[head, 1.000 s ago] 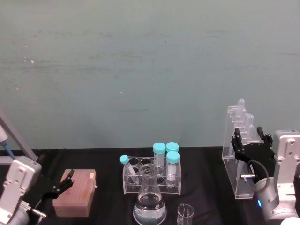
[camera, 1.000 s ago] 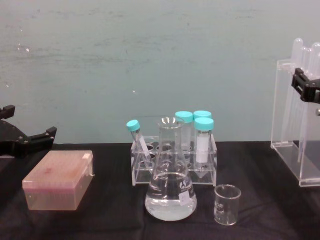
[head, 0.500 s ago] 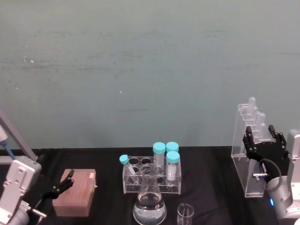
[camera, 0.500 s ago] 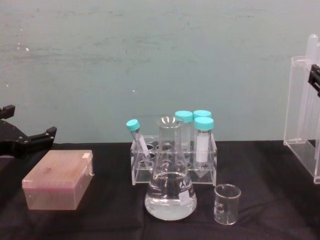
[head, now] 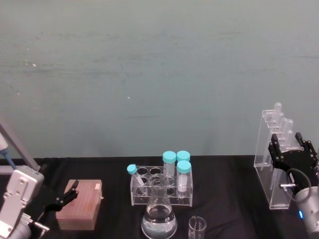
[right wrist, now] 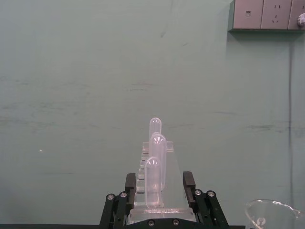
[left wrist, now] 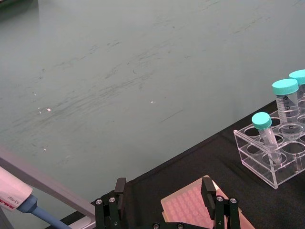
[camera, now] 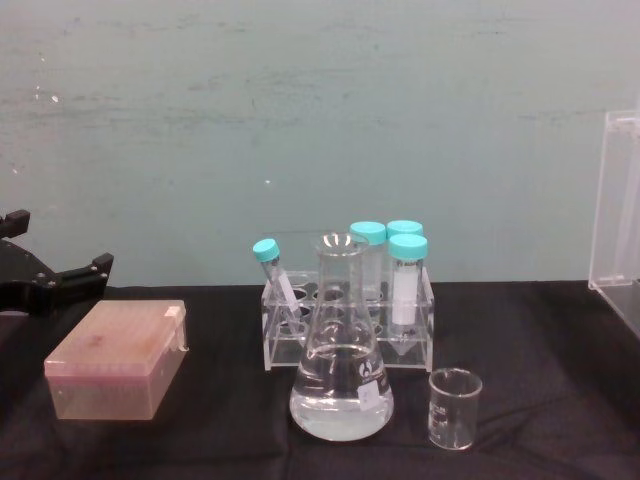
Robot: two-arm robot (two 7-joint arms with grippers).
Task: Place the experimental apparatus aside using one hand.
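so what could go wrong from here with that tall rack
The tall acrylic rack is narrow and gripped high up by the right gripper; it could tip when released.
Its test tubes look loose, poking out the top; a tilt might slide them out.
It is at the table's far right, so an edge may be near.
The left gripper idles open by the pink box.

The left gripper (head: 67, 193) is finished in black with two fingers, small silver screws (left wrist: 219, 199) set at their bases, and is backed by a pale grey angled bracket (head: 17, 191). The right gripper (head: 289, 144) is likewise black; a thin looped cable (head: 291, 174) is carried at its base, and its silver wrist (head: 311, 211) is marked by a blue light (head: 300, 215).
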